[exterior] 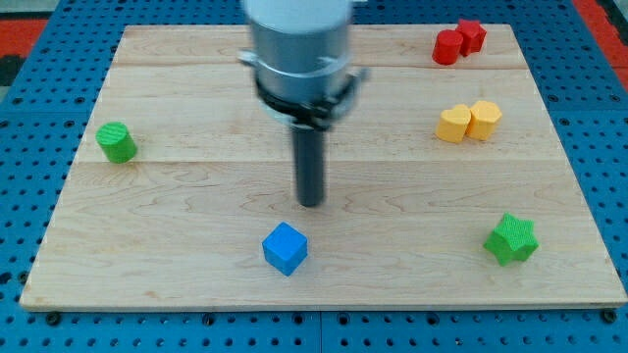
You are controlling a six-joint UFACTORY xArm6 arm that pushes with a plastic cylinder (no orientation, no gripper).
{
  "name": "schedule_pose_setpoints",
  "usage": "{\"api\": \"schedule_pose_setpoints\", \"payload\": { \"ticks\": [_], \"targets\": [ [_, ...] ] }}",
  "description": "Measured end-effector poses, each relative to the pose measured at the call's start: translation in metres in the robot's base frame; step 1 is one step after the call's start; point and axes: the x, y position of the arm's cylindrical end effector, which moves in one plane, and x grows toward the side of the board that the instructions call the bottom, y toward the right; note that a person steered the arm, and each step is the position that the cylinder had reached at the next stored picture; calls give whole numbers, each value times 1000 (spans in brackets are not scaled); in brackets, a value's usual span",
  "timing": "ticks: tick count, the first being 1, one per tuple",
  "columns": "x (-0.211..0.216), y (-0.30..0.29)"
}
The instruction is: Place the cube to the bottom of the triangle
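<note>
- A pale wooden table [196, 186] lies on a blue perforated base [29, 118], with a strip of red showing at the view's top corners.
- The arm's grey cylindrical body [297, 49] comes down from the view's top, left of centre, and ends in a straight dark rod.
- My tip [310, 203] rests near the middle of the table, just above and slightly to the view's right of the blue cube [285, 247], with a small gap between them.
- There is no pincer on this arm, only the rod, so nothing is spread or pinched.
- The blue cube sits near the view's bottom edge of the table, a little left of centre, alone.
- A green cylinder [117, 142] stands near the view's left edge, well apart from everything else.
- A green star-shaped block [511, 239] sits at the view's lower right.
- Two yellow blocks touch side by side at the view's right: a yellow heart-like block [452, 125] and a yellow hexagonal block [484, 119].
- Two red blocks touch at the view's top right: a red rounded block [447, 47] and a red angular block [472, 35]; their exact shapes are hard to make out.
- No block in this view reads clearly as a triangle.
</note>
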Motion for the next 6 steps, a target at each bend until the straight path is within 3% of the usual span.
{"api": "schedule_pose_setpoints", "payload": {
  "ticks": [1,2,4,5,6],
  "targets": [
    [73,31],
    [101,-51],
    [33,-68],
    [19,-58],
    [51,-54]
  ]
}}
